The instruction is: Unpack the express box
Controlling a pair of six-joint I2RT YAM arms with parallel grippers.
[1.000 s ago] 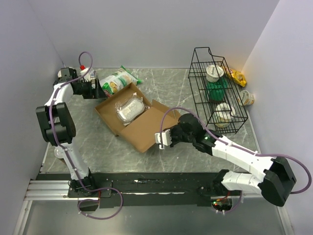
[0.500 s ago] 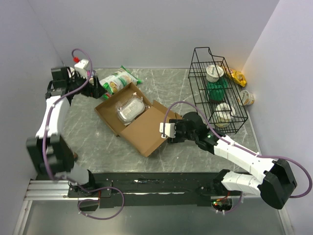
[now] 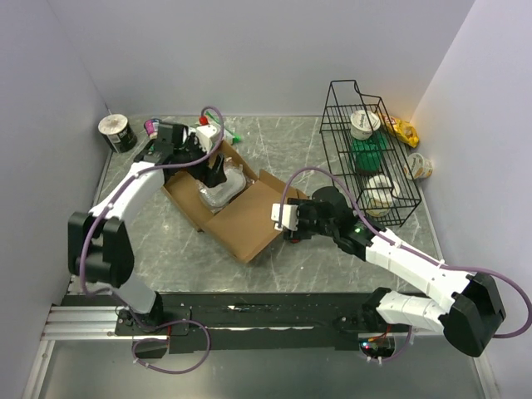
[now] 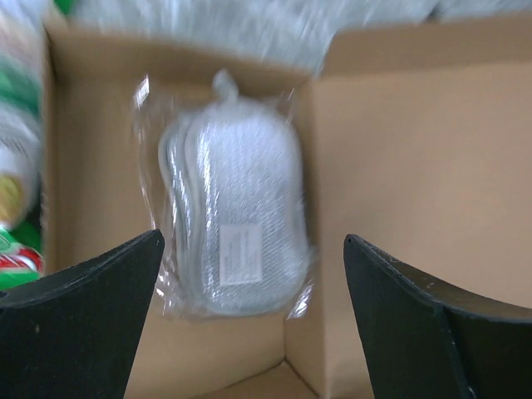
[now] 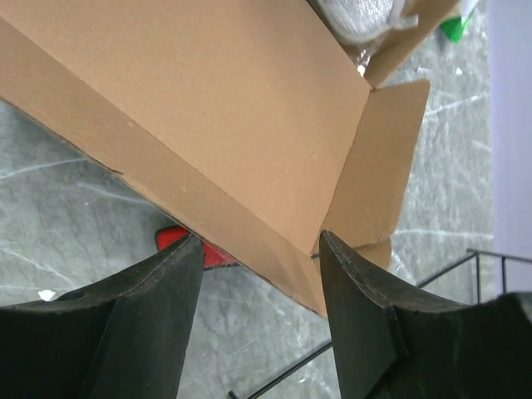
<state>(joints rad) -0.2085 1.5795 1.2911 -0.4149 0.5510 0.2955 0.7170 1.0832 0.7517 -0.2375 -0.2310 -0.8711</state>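
Hovering left gripper (image 4: 253, 249), jaws spread, over wrapped pack (image 4: 233, 208) in express box (image 3: 245, 218); next: lower, pinch. Right gripper (image 5: 259, 241) jaws spread.

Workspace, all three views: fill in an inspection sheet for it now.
Surface: grey marbled table.
Job's things: cardboard box open, flaps spread; clear-wrapped pack lies inside.
Clutter: wire basket holding cups; cup and yellow packet beside it; can in the far left corner; red object under the box edge.
Grippers: left tool open above the pack; right tool open, straddling the box's edge.
Cables: purple cable loops along each arm.
Surroundings: plain pale walls; green-and-white bag and small pink tin also seen by the box.
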